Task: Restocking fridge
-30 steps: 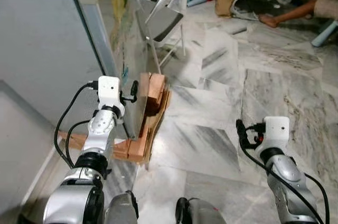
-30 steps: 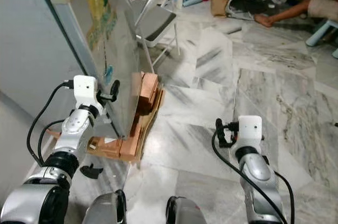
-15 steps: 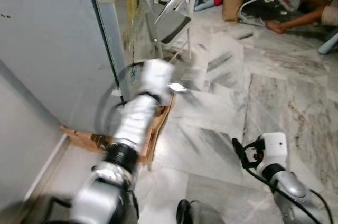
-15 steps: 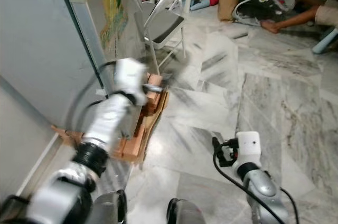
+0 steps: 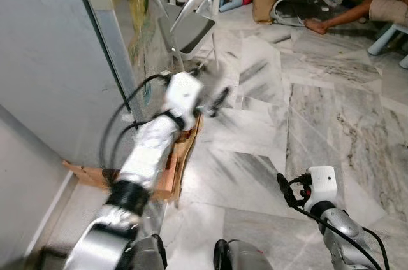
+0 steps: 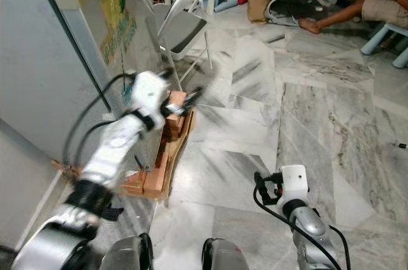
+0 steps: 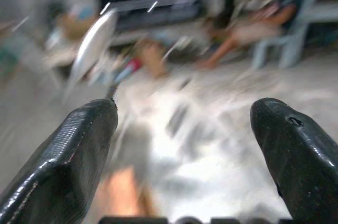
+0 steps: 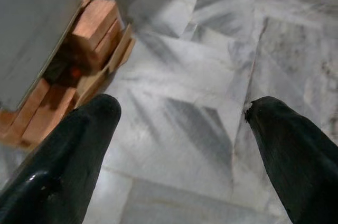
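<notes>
Fridge is standing at your left, door side facing the marble floor, w/ wooden blocks wedged under its base on flattened cardboard. L gripper is reaching fwd beside the fridge front, above the blocks; it's blurred, fingers spread apart, gripping nothing. R gripper is hanging low over the floor, fingers also spread wide, empty. You're seeing 1 folding chair behind the fridge and a person's legs on the floor, far right.
</notes>
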Robot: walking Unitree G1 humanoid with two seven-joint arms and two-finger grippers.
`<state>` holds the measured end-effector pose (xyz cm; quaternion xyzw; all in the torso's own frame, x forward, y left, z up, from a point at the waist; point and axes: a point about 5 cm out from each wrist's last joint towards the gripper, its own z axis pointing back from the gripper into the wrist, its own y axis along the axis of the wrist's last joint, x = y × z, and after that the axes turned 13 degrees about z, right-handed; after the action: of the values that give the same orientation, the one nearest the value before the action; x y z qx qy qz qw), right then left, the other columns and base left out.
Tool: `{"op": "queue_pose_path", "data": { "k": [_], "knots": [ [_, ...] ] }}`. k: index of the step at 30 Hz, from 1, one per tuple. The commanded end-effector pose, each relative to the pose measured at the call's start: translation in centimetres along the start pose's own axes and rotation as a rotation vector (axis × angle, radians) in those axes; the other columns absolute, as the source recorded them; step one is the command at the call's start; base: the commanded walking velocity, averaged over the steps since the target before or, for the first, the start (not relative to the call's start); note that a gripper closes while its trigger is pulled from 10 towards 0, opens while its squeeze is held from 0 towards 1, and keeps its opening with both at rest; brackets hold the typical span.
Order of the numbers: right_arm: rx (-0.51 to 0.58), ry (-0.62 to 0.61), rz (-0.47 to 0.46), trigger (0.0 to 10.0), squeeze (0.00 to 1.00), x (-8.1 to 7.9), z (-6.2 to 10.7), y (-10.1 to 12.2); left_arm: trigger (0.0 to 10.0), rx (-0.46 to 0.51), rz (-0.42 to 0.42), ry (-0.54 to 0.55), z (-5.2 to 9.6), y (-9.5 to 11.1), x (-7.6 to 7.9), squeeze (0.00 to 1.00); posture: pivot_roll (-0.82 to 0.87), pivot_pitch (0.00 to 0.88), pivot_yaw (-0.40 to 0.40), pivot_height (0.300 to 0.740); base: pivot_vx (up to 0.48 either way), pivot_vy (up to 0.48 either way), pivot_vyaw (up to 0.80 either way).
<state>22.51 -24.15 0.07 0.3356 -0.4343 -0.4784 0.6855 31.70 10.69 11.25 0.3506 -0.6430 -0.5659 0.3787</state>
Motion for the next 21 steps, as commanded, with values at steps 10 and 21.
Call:
{"op": "queue_pose_path", "data": {
  "k": [10, 21],
  "knots": [
    [0.244, -0.06, -0.052, 10.0, 0.0, -1.9, 0.4, 7.7, 10.0, -0.057, 0.043, 0.359, 7.5, -2.3, -4.8, 0.0, -0.04, 0.095, -0.047, 0.74, 0.0, 0.0, -0.54],
    [0.277, -0.049, -0.05, 10.0, 0.0, -2.6, 0.4, 10.3, 10.0, -0.032, 0.031, 0.34, 7.1, -1.5, -4.4, 0.0, -0.04, 0.106, -0.042, 0.74, 0.0, 0.242, -0.65]
  ]
}}
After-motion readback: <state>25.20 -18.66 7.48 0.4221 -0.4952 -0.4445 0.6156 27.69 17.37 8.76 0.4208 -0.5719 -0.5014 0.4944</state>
